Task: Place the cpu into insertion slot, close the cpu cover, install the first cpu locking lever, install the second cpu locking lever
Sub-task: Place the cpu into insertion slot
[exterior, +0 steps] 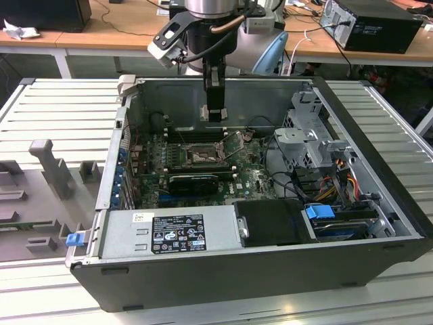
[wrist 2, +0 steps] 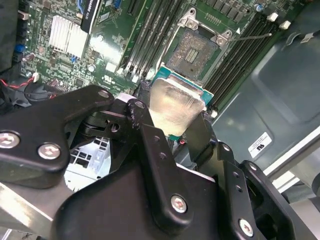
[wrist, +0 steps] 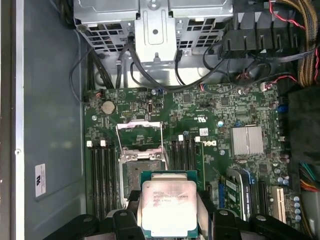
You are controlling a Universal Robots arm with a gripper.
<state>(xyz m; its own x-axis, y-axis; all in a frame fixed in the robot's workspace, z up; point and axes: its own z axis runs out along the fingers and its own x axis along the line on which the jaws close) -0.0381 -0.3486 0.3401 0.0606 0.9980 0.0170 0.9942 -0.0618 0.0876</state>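
My gripper [exterior: 215, 114] hangs inside the open computer case, above the motherboard. It is shut on the cpu [wrist: 167, 202], a small silver-faced square with a green edge, also seen between the black fingers [wrist 2: 144, 107] in the second wrist view as a shiny plate [wrist 2: 175, 105]. The insertion slot [wrist: 136, 176] lies just beyond the chip, its dark centre bare [wrist 2: 196, 49]. The cpu cover [wrist: 140, 135] stands swung open as a thin silver frame at the slot's far side. In the exterior view the slot [exterior: 203, 157] sits below and slightly in front of the gripper.
Long black memory slots [wrist: 100, 175] flank the socket on both sides. A finned silver heatsink [wrist: 247, 140] and a black expansion card [exterior: 193, 181] sit nearby. Drive cage [exterior: 308, 135], cables [wrist: 235, 50] and power supply [exterior: 169, 232] crowd the case; its walls [exterior: 122, 135] close in.
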